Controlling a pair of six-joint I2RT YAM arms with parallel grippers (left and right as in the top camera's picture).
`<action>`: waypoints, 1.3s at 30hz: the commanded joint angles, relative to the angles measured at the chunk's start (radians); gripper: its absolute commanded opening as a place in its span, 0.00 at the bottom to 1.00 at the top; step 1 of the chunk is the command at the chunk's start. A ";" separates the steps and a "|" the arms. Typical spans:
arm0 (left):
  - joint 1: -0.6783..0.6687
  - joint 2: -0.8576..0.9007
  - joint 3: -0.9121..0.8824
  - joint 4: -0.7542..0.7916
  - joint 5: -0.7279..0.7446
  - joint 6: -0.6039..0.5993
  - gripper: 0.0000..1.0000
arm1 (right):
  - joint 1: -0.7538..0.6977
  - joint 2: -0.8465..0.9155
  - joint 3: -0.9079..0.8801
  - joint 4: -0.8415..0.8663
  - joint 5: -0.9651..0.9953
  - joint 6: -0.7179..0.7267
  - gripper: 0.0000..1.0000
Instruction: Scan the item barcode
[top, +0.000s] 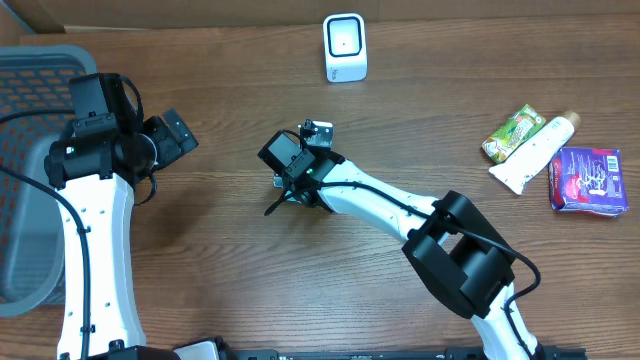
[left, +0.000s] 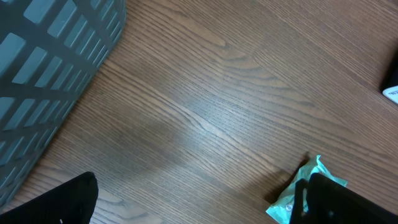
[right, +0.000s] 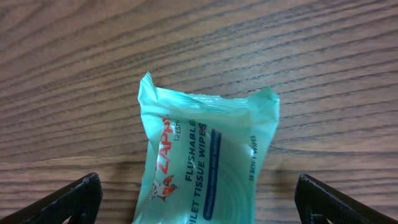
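Note:
The item is a teal pack of flushable tissue wipes (right: 208, 155) lying flat on the wooden table, printed side up; no barcode shows. My right gripper (right: 199, 202) hovers over it, open, with one black finger (right: 68, 202) on each side and a gap to the pack. In the overhead view the right gripper (top: 290, 165) covers the pack. The left wrist view catches a corner of the pack (left: 297, 193) beside its own right finger. My left gripper (top: 180, 135) stands open over bare wood, left of the pack. A white scanner (top: 345, 47) stands at the back centre.
A grey slatted basket (top: 30, 70) fills the far left; its wall (left: 43, 62) is close to my left gripper. At the right lie a green packet (top: 513, 132), a white tube (top: 535, 153) and a purple packet (top: 588, 180).

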 joint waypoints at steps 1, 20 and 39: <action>-0.001 0.003 0.014 0.003 -0.014 -0.014 1.00 | 0.012 0.037 0.026 0.007 0.024 -0.005 0.96; -0.001 0.003 0.014 0.003 -0.014 -0.014 1.00 | -0.025 0.046 0.126 -0.219 -0.252 -0.325 0.27; -0.001 0.003 0.014 0.003 -0.014 -0.014 1.00 | -0.308 -0.034 0.072 -0.108 -1.490 -0.628 0.22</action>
